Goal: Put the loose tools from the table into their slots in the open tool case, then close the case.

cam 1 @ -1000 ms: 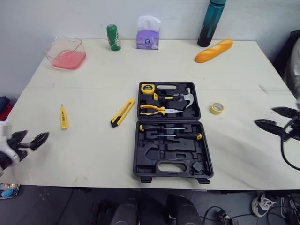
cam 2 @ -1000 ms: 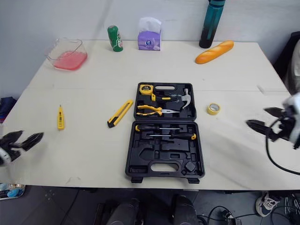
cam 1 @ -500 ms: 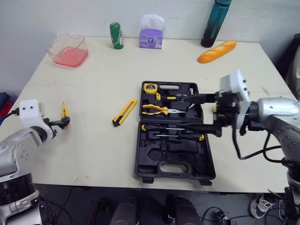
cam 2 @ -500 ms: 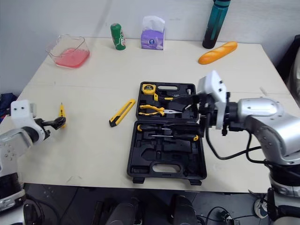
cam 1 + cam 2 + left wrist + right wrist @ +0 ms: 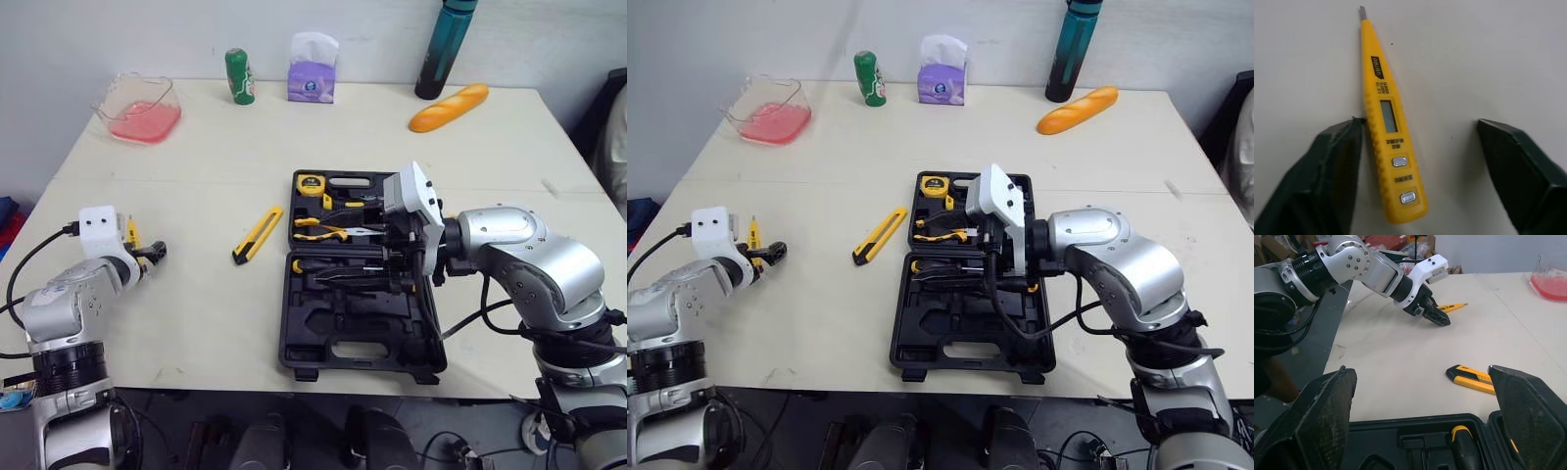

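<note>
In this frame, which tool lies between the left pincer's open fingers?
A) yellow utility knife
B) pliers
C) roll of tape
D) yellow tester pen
D: the left wrist view shows the yellow tester pen flat on the table, between the spread fingers of the left pincer, with one finger right at its side.
</note>
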Tool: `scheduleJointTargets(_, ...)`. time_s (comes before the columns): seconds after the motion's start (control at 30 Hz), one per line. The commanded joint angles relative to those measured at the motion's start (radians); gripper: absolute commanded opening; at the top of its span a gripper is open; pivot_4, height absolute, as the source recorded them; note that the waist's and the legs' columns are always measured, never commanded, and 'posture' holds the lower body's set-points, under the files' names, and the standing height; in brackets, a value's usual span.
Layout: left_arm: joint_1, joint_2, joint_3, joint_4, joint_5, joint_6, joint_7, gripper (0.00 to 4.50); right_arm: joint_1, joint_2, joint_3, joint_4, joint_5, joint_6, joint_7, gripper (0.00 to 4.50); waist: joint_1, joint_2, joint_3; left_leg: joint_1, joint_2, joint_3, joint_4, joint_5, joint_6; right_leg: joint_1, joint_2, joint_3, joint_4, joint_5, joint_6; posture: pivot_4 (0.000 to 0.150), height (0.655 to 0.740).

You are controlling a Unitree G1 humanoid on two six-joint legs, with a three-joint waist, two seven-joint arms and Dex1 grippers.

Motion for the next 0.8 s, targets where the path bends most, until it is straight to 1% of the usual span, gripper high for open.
scheduleJointTargets(0.03,0.028,0.002,0.014,0.039,0.039,0.015,0.025,1.99,-0.004,0.000,-0.046,-0.013,0.022,-0.003,-0.004,4.50,-0.004,0.000,0.000,0.000,0.000,0.000,0.000,0.000,0.000,0.000,0.000,0.000,0.000,0.000,0.000,0.150,0.7400)
scheduleJointTargets(0.1,0.030,0.011,0.016,0.049,0.040,0.007,0.021,1.02,-0.005,-0.002,-0.049,-0.012,0.022,-0.003,-0.003,4.50,-0.007,0.000,0.000,0.001,0.001,0.001,0.000,0.000,-0.001,0.000,0.000,0.000,0.001,0.000,-0.001,0.150,0.7400)
scheduleJointTargets(0.13,0.035,0.019,0.018,0.053,0.040,0.002,0.016,0.62,-0.005,-0.004,-0.051,-0.012,0.020,-0.003,-0.001,4.50,-0.009,0.000,0.000,0.001,0.001,0.001,-0.001,0.000,-0.001,0.000,0.001,0.000,0.001,0.000,-0.001,0.150,0.7400)
scheduleJointTargets(0.17,0.044,0.033,0.021,0.056,0.040,-0.003,0.006,0.49,-0.005,-0.008,-0.054,-0.012,0.018,-0.003,-0.001,4.50,-0.011,0.000,0.000,0.001,0.001,0.001,-0.001,0.000,-0.001,0.000,0.001,0.000,0.001,0.000,-0.001,0.150,0.7400)
scheduleJointTargets(0.33,0.069,0.105,0.033,0.043,0.025,-0.050,-0.055,0.49,-0.002,-0.027,-0.078,-0.013,0.023,0.005,-0.003,4.50,-0.028,0.000,0.000,0.001,0.003,0.001,-0.001,-0.001,-0.003,0.000,0.000,0.000,0.001,-0.001,-0.002,0.150,0.7400)
scheduleJointTargets(0.43,0.077,0.178,0.000,-0.006,-0.011,-0.092,-0.186,0.49,0.002,-0.042,-0.099,-0.012,0.026,0.013,-0.006,4.50,-0.025,0.000,0.000,0.000,0.005,0.002,-0.001,-0.002,-0.004,-0.002,0.000,0.000,0.001,-0.002,-0.003,0.150,0.7400)
scheduleJointTargets(0.5,0.087,0.233,-0.031,-0.066,-0.068,-0.101,-0.331,0.49,0.006,-0.055,-0.110,-0.015,0.026,0.020,-0.005,4.50,-0.023,-0.001,0.000,-0.001,0.005,0.001,-0.001,-0.001,-0.004,-0.003,0.004,-0.001,0.001,-0.002,-0.004,0.150,0.7400)
scheduleJointTargets(0.57,0.085,0.296,-0.067,-0.125,-0.135,-0.090,-0.483,0.49,0.016,-0.075,-0.126,-0.025,0.031,0.033,-0.003,4.50,-0.016,-0.001,0.001,-0.002,0.005,0.000,-0.001,-0.001,-0.004,-0.003,0.003,-0.001,0.000,-0.002,-0.004,0.150,0.7400)
scheduleJointTargets(0.63,0.065,0.352,-0.114,-0.169,-0.181,-0.081,-0.599,0.49,0.038,-0.101,-0.146,-0.041,0.041,0.045,-0.001,4.50,-0.009,-0.001,0.001,-0.004,0.004,-0.001,0.000,-0.001,-0.003,-0.003,0.000,-0.001,-0.002,-0.002,-0.003,0.150,0.7400)
scheduleJointTargets(0.7,0.026,0.400,-0.183,-0.214,-0.225,-0.073,-0.713,0.49,0.075,-0.133,-0.174,-0.063,0.053,0.059,-0.001,4.50,-0.002,-0.001,0.001,-0.004,0.003,-0.001,0.000,-0.002,-0.003,-0.003,-0.005,-0.002,-0.002,-0.002,-0.003,0.150,0.7400)
scheduleJointTargets(0.8,-0.073,0.452,-0.341,-0.275,-0.276,-0.085,-0.918,0.49,0.164,-0.193,-0.233,-0.112,0.075,0.081,-0.005,4.50,0.007,-0.001,0.001,-0.007,0.002,-0.003,-0.001,-0.001,-0.003,-0.004,-0.004,-0.004,-0.003,-0.002,-0.003,0.150,0.7400)
